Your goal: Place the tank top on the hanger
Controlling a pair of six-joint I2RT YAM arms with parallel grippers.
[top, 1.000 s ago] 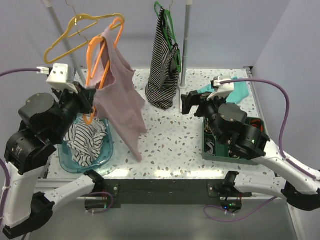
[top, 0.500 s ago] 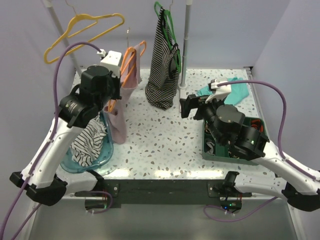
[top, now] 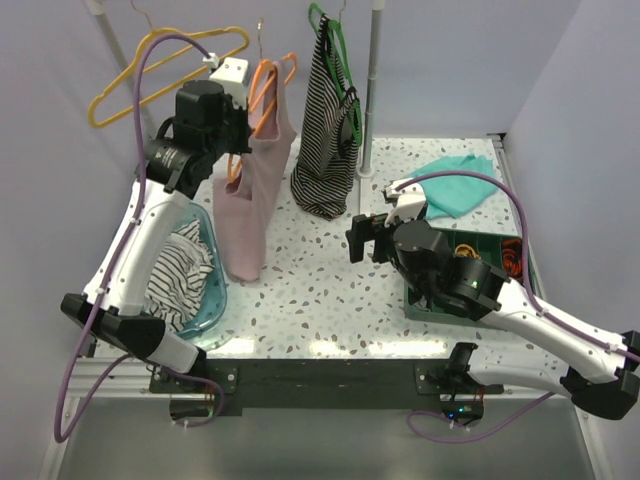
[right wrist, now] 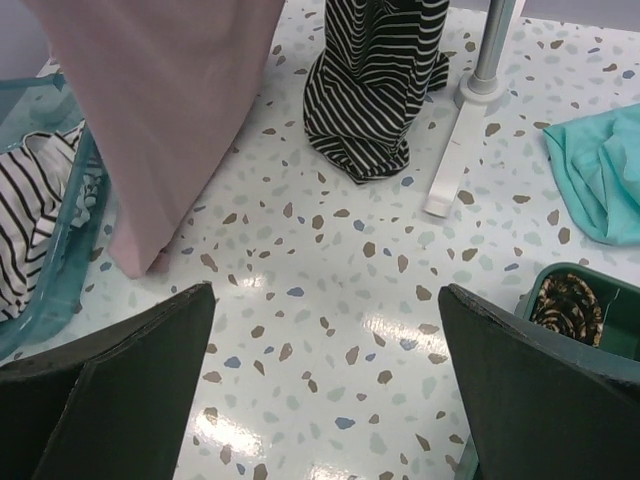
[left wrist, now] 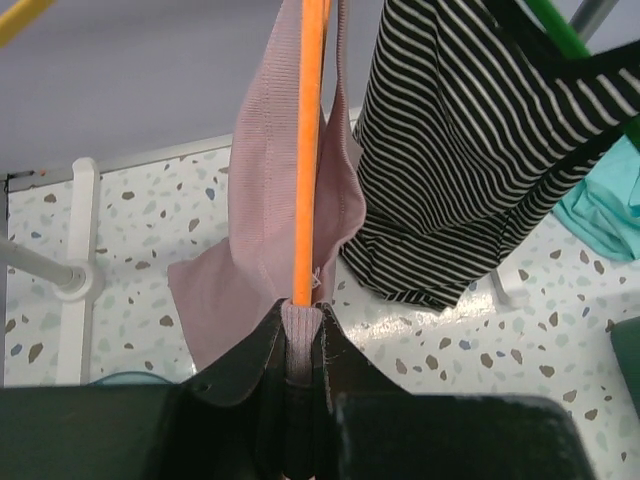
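Bright, even light; sharp frames

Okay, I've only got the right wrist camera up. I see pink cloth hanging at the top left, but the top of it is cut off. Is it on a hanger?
Observer: Yes, the tank top hangs from the orange hanger.
Operator: What's holding that hanger up?
Observer: The left gripper is shut on the orange hanger's lower end, with a fold of the pink fabric pinched in as well.
Operator: And the striped top next to it, what is that on?
Observer: The striped top hangs from a green hanger, just to the right of the pink one.
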